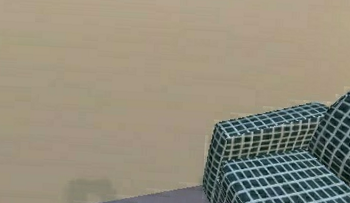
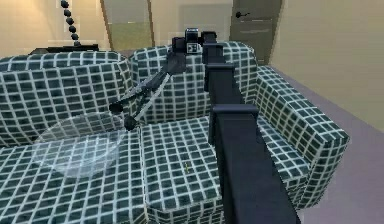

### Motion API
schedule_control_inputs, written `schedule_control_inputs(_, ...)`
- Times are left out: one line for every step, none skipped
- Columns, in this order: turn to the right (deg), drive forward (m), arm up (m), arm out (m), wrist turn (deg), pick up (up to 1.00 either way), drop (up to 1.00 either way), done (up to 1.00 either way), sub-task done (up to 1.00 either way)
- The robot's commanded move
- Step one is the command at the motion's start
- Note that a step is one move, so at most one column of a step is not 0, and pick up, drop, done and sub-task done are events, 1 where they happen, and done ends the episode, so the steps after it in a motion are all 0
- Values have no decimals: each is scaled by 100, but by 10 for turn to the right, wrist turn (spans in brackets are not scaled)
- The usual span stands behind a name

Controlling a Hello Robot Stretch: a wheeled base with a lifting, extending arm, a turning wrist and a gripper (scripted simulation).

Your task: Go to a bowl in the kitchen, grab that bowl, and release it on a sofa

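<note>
A sofa (image 2: 170,160) in dark green and white checks spreads across the arm side view, and its armrest end (image 1: 280,160) shows at the forward view's right. The dark arm (image 2: 235,140) reaches out over the seat toward the backrest. Its gripper (image 2: 124,112) slants down to the left. A clear glass bowl (image 2: 78,148) is at the fingers' far end, over the left seat cushion. I cannot tell whether the gripper holds it or whether it rests on the cushion.
In the forward view a plain beige wall (image 1: 104,76) stands close ahead, with a strip of grey floor (image 1: 148,200) at the bottom. Behind the sofa are two doors (image 2: 256,18) and a black beaded object (image 2: 70,25). Grey floor (image 2: 350,105) lies beside the sofa's right armrest.
</note>
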Motion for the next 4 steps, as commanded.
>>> schedule_control_inputs(0, 0, 0, 0, 450, 0, 0, 0, 0)
schedule_control_inputs(0, 0, 0, 0, 180, 0, 0, 0, 0)
schedule_control_inputs(0, 0, -28, 0, 0, 0, 0, 0, 0)
schedule_control_inputs(0, 0, -32, 0, 0, 0, 0, 0, 0)
